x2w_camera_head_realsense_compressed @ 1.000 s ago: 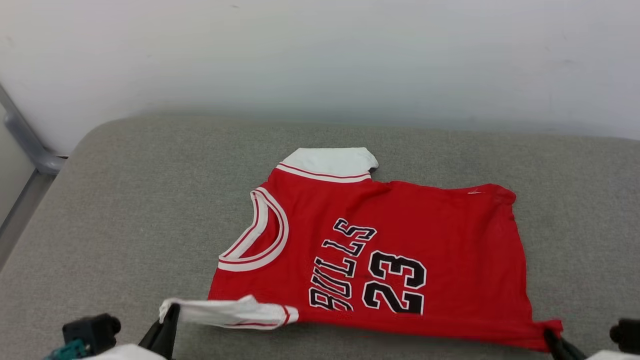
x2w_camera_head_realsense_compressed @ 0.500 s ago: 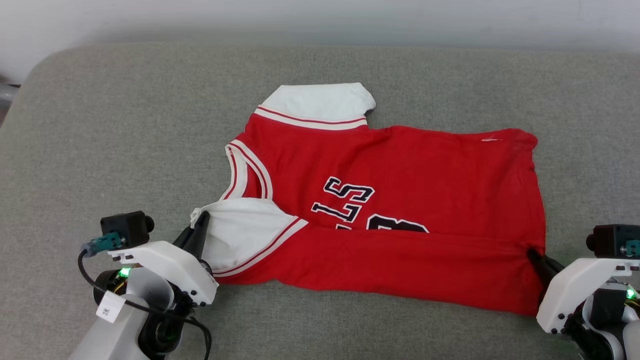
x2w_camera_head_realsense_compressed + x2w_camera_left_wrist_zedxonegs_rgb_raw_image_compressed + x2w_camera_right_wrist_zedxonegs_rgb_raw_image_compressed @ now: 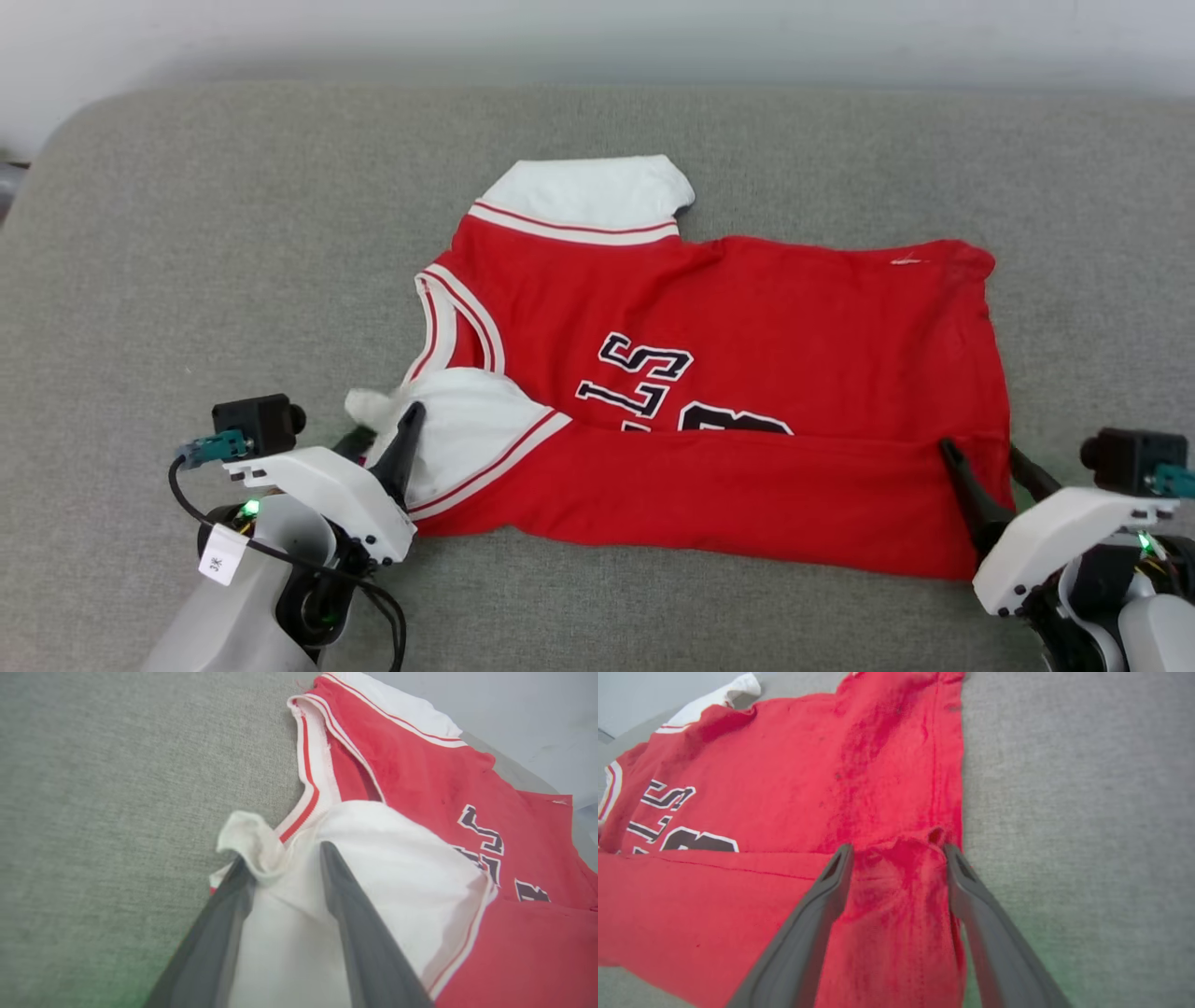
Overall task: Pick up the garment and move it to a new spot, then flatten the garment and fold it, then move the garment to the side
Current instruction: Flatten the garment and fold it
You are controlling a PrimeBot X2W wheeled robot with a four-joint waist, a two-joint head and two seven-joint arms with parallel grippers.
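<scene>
On the jersey [image 3: 747, 308], the folded-up near strip [image 3: 709, 495] covers most of the black numerals [image 3: 738, 425] and lettering [image 3: 644, 369]. The left gripper's [image 3: 385, 422] outer finger [image 3: 352, 440] lies partly behind the white sleeve [image 3: 467, 420].

Garment [image 3: 728, 373] lies on the cushion [image 3: 187, 233], near edge folded over itself; left gripper [image 3: 385, 422] at its left sleeve, right gripper [image 3: 978, 448] at its right corner
</scene>
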